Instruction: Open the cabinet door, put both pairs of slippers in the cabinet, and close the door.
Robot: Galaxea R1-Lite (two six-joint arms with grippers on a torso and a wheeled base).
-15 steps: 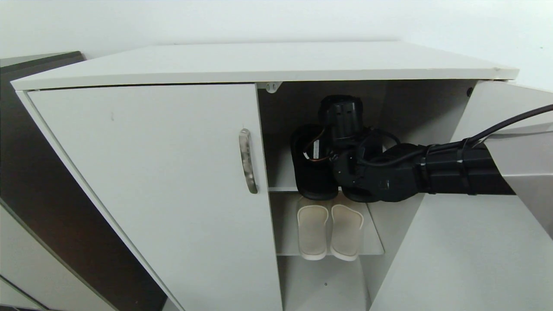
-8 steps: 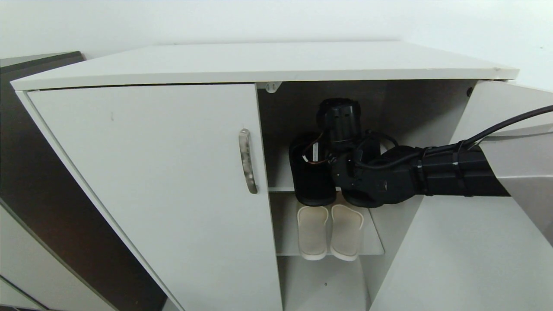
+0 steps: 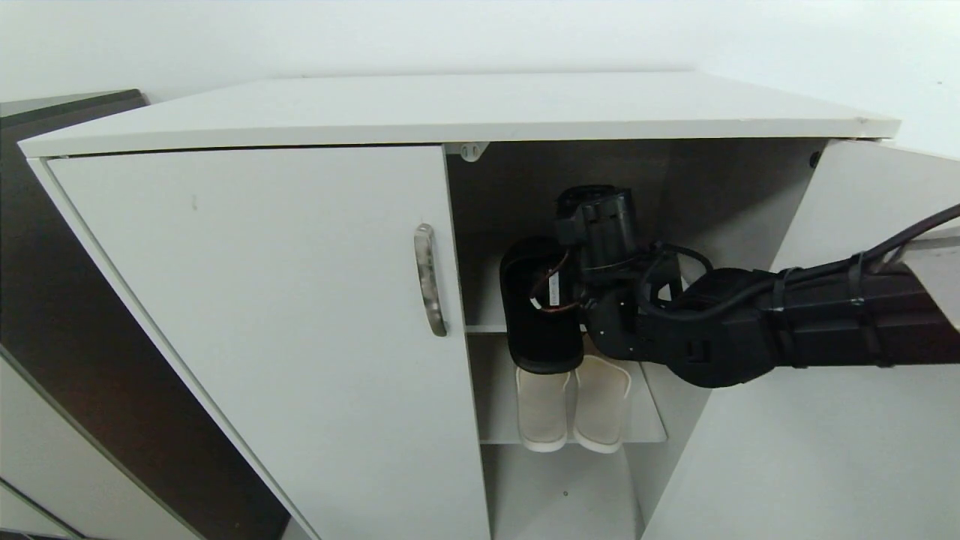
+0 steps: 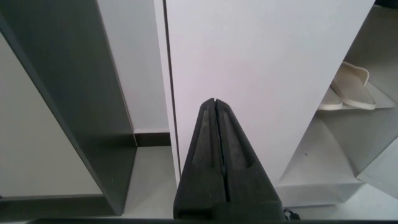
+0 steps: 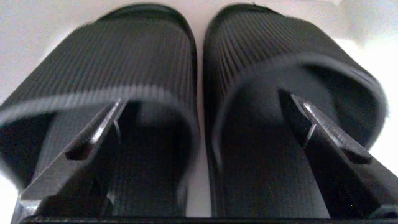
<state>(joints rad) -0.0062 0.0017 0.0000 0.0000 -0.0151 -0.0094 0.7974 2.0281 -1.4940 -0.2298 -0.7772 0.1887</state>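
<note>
Black slippers [image 3: 541, 315] are found on the upper shelf [image 3: 487, 328], long axes 12 to 6, heels overhanging at 6. The right gripper [image 5: 202, 102] is spread wide, one finger [image 5: 87, 146] under each strap. The left gripper [image 4: 214, 106] is pressed closed, facing the left door [image 3: 262, 315].

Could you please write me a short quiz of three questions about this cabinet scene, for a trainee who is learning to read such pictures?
1. True or false: both doors are shut.
2. Where do the white slippers lie? A. on the floor; B. on a shelf inside the cabinet, below the black slippers; C. on the cabinet's top.
3. Fill the gap: the left pincer is ____ (open or shut).

Key
1. False: the left door is shut, but the right door stands open.
2. B.
3. Shut.
</note>
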